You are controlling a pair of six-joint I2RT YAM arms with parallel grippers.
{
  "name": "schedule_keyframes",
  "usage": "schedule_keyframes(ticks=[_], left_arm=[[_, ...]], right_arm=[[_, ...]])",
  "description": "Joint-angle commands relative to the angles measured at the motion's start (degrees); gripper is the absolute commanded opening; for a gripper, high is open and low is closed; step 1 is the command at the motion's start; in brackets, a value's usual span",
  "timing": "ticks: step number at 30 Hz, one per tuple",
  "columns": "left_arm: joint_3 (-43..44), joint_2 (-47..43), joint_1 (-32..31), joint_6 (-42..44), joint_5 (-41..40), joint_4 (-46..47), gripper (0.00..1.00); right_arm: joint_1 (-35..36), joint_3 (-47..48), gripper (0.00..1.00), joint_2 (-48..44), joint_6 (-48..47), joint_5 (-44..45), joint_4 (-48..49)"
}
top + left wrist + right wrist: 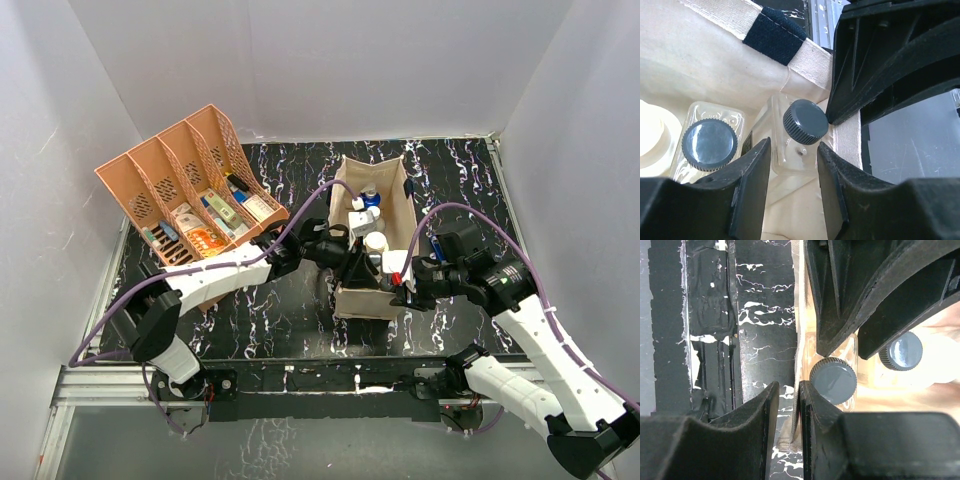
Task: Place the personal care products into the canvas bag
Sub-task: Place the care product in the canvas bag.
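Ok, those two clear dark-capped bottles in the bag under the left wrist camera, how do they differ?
The wall-side bottle stands between the fingers of the left gripper; the middle bottle sits outside them. The wall-side bottle is close against the wall of the canvas bag, near its rim; the middle bottle is beside a cream cap. Both are clear, cap-up, with ribbed dark caps.

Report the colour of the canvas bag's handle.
Dark navy handle on the cream canvas bag; clearest in the left wrist view.
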Motion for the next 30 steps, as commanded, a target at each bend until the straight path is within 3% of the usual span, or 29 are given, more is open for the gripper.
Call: schedule_keyframes(ticks=[1, 4, 12, 23, 30], left_arm=[[0.0, -5.8, -0.4, 4.0, 6.5, -5.7, 0.0], [0.8, -6.5, -0.4, 7.8, 6.2, -10.8, 0.05], [7.6, -6.4, -0.3, 17.2, 4.6, -22.2, 0.41], [14.4, -8.9, -0.3, 26.2, 1.3, -36.6, 0.62], [14.0, -10.0, -0.4, 29.7, 2.2, -40.9, 0.66]], right_arm=[[-0.3, 1.6, 0.26, 0.2, 0.1, 1.2, 2.3], [-0.3, 1.6, 0.26, 0.5, 0.1, 0.7, 2.7], [-0.3, 1.5, 0.26, 1.2, 0.9, 0.2, 3.6], [-0.3, 1.2, 0.26, 1.3, 0.6, -0.1, 3.8], [-0.3, 2.1, 0.26, 0.2, 2.6, 0.1, 5.5]])
